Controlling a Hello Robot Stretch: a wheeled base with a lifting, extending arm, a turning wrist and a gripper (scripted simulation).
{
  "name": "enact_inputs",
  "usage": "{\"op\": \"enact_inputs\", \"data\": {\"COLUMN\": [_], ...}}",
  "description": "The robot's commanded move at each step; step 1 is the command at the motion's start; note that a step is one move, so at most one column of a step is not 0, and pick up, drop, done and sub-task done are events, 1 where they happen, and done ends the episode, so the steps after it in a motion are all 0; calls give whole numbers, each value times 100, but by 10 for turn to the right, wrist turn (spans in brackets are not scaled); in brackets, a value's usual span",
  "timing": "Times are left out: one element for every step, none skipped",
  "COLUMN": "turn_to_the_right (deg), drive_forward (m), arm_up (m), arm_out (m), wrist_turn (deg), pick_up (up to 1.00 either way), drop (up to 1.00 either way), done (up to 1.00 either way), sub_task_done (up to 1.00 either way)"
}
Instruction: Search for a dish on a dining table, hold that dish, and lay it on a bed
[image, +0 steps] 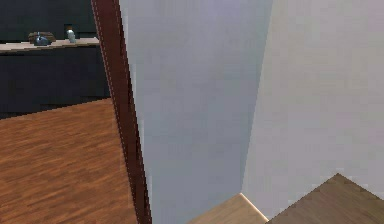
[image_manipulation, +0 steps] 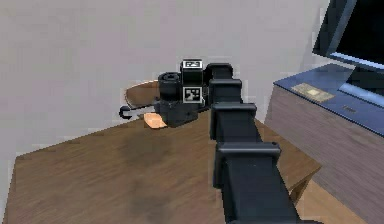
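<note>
In the arm side view my dark arm reaches out over a brown wooden table. At the arm's far end are the two white marker squares and, left of them, the gripper. A brown, round, dish-like shape is tilted up right at the gripper's end, close to the wall. Its lower part shows orange just below the gripper. I cannot tell whether the gripper holds anything.
A grey-blue cabinet with a dark screen on it stands at the arm side view's right. In the forward view a dark brown door frame and a pale wall stand close ahead. Wooden floor leads left toward a dark counter holding a bowl.
</note>
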Motion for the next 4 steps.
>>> {"op": "enact_inputs", "data": {"turn_to_the_right": [0, 0, 0, 0], "drive_forward": [0, 0, 0, 0], "arm_up": [0, 0, 0, 0], "arm_out": [0, 0, 0, -20], "wrist_turn": [-450, -450, -60, 0], "pick_up": [0, 0, 0, 0], "drop": [0, 0, 0, 0], "done": [0, 0, 0, 0], "sub_task_done": [0, 0, 0, 0]}}
